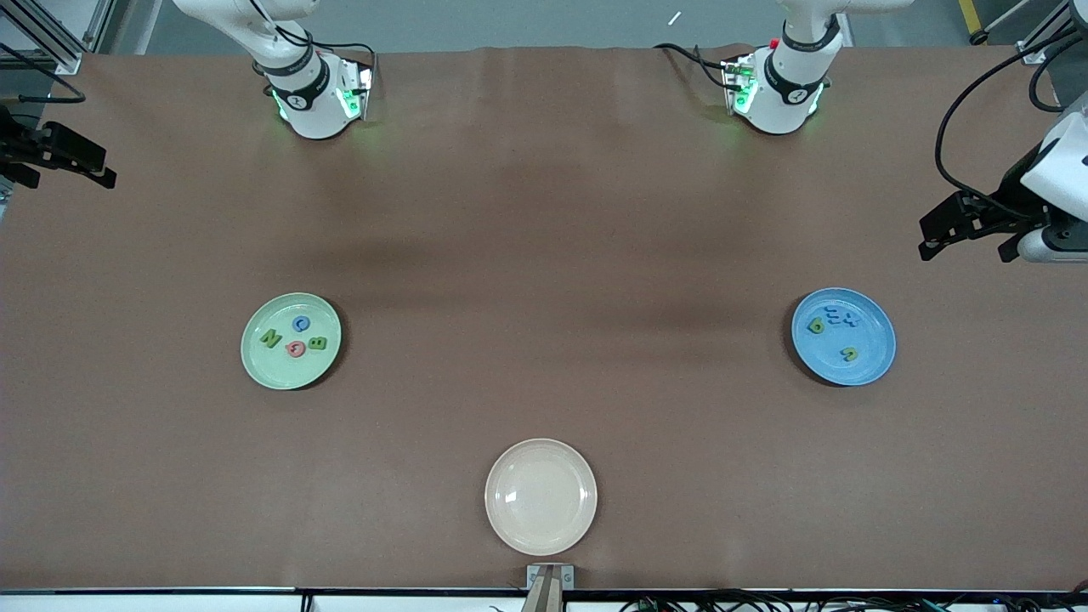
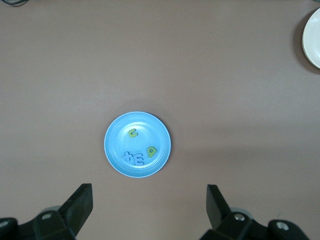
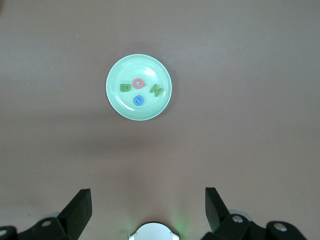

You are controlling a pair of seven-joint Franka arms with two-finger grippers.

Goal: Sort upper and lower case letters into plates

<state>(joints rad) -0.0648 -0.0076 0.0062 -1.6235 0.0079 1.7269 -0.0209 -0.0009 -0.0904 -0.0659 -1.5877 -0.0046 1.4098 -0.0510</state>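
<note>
The pale green plate (image 1: 285, 371) holds green N (image 1: 271, 338), blue G (image 1: 301, 323), pink Q (image 1: 296, 348) and green B (image 1: 317, 342). The blue plate (image 1: 877, 342) holds two green small letters (image 1: 816, 325) and the blue m and t (image 1: 843, 320). My left gripper (image 1: 969, 245) is open and empty, high over the table's left-arm end; its wrist view shows the blue plate (image 2: 117, 140) below. My right gripper (image 1: 72, 180) is open and empty, high over the right-arm end; its wrist view shows the green plate (image 3: 135, 65).
A cream-white plate (image 1: 541, 496) with nothing in it sits near the front edge, midway between the two plates. The arm bases (image 1: 316, 102) stand along the table edge farthest from the front camera.
</note>
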